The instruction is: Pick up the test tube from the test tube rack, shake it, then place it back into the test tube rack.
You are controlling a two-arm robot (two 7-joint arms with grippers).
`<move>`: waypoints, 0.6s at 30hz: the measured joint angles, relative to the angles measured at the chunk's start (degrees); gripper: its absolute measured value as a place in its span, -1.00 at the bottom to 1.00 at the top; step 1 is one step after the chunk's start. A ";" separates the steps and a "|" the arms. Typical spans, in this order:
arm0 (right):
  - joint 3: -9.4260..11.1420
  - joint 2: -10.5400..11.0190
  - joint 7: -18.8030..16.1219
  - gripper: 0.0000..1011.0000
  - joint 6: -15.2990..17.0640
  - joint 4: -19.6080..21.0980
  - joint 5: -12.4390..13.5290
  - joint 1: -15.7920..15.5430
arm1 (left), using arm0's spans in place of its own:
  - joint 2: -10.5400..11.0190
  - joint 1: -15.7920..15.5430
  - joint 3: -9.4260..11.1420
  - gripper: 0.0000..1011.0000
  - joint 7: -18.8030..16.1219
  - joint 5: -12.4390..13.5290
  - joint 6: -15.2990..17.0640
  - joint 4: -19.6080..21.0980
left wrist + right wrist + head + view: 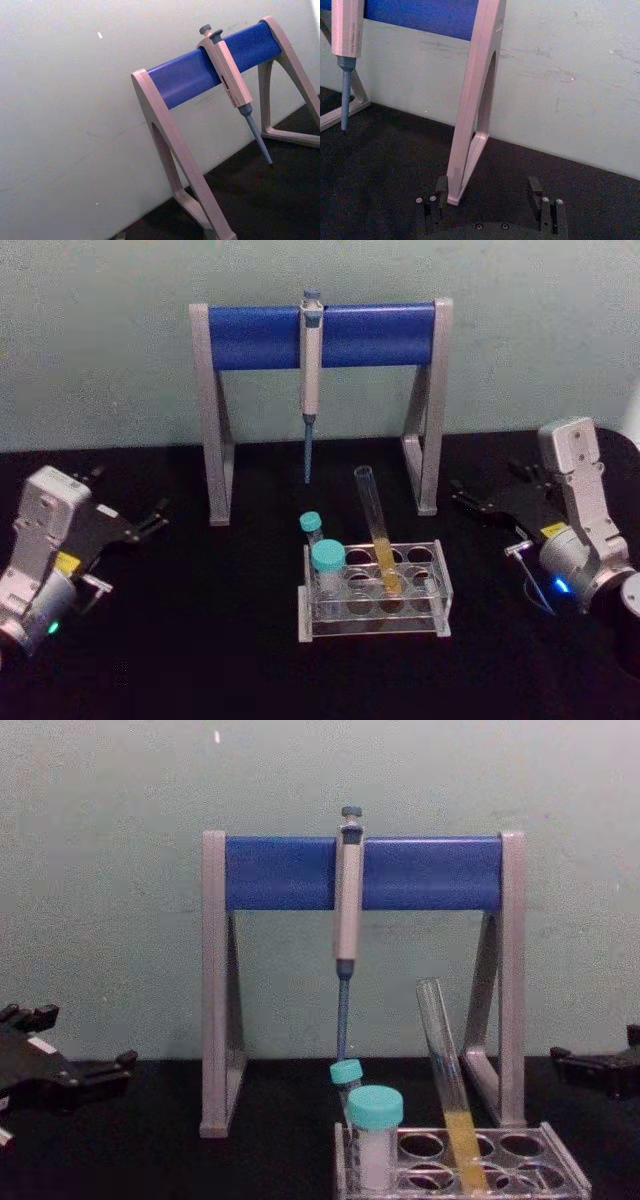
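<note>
The test tube [376, 525], clear glass with yellow-orange liquid low inside, leans in the test tube rack [440, 590] at lower centre. Left gripper [150, 520] at left edge and right gripper [475, 502] at right edge both hold their fingers wide, empty.

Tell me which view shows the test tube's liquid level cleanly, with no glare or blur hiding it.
Chest view: the test tube is side-on, only its empty top against the pale wall, its yellow liquid plain to see, no glare. Head view: the tube is softer, its lower part seen through the clear test tube rack. Both wrist views face the pipette stand.
</note>
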State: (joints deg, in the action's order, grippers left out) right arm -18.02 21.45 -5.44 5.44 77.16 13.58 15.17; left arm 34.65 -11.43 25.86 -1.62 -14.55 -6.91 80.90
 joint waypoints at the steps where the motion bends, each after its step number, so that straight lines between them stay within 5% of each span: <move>1: 0.00 0.00 0.00 0.98 0.00 0.01 0.00 0.00 | 0.00 0.00 0.00 0.98 0.00 0.00 0.00 0.00; 18: 0.00 0.00 0.00 0.98 0.00 0.02 0.03 0.00 | 0.00 0.00 0.00 0.98 0.00 0.00 0.00 0.00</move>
State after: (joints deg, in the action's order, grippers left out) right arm -18.02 21.45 -5.44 5.44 77.18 13.61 15.17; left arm 34.65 -11.43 25.86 -1.62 -14.55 -6.91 80.90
